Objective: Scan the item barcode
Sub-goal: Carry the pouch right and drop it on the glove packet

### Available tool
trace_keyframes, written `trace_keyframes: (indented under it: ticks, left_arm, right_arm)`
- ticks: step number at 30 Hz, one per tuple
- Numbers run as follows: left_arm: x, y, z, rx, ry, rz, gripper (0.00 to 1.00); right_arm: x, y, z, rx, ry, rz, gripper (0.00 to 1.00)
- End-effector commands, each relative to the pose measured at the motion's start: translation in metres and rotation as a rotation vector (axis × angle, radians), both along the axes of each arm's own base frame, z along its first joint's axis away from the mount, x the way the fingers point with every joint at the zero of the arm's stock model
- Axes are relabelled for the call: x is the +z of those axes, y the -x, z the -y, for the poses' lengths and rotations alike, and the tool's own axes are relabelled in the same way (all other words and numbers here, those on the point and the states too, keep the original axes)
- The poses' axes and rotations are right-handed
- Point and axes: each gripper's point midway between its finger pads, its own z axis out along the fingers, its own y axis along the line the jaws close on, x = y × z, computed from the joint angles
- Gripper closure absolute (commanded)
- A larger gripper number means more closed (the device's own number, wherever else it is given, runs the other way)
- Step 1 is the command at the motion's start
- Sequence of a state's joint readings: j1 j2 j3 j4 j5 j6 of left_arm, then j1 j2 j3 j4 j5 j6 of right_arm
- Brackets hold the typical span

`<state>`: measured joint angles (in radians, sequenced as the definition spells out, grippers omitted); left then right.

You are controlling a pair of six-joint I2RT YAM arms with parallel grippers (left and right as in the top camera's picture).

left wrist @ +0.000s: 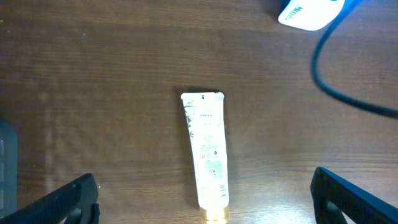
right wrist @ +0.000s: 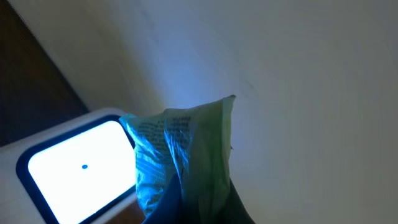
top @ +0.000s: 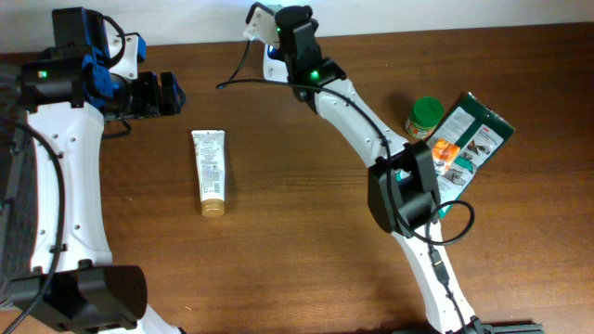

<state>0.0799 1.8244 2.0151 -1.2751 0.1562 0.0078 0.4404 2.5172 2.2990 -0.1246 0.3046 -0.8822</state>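
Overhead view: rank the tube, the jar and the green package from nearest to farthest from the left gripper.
1. Tube, just below and right of the left gripper.
2. Jar, far off to the right.
3. Green package, just beyond the jar, farther right.

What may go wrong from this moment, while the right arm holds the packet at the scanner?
1. The packet in the right gripper is crumpled and covers only the edge of the lit scanner window. Its barcode may be folded or turned away, so the scan may fail.
2. The black cable hangs in a loop from the right arm beside the scanner. It may catch on the scanner when the arm pulls back.
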Motion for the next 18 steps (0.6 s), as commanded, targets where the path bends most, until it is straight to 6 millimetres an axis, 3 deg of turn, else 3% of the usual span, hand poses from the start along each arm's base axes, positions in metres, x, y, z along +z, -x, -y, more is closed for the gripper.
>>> trace_keyframes:
  ticks: [1, 6, 10, 14, 18]
  left_arm:
    - [0.007, -0.001, -0.002, -0.007, -0.008, 0.022, 0.01]
    - [0.007, -0.001, -0.002, -0.007, -0.008, 0.022, 0.01]
    - [0.007, -0.001, -0.002, -0.007, -0.008, 0.022, 0.01]
    - [0.007, -0.001, -0.002, -0.007, -0.008, 0.022, 0.01]
    - [0.007, -0.001, -0.002, -0.007, -0.008, 0.022, 0.01]
  right_arm:
    - [0.116, 0.026, 0.017, -0.043, -0.229, 0.095, 0.96]
    - [0.151, 0.081, 0.038, -0.133, -0.453, -0.088, 0.96]
    - [0.156, 0.138, 0.076, -0.292, -0.568, -0.274, 0.96]
    - [0.136, 0.192, 0.131, -0.567, -0.691, -0.461, 0.96]
    - [0.086, 0.235, 0.181, -0.796, -0.683, -0.725, 0.96]
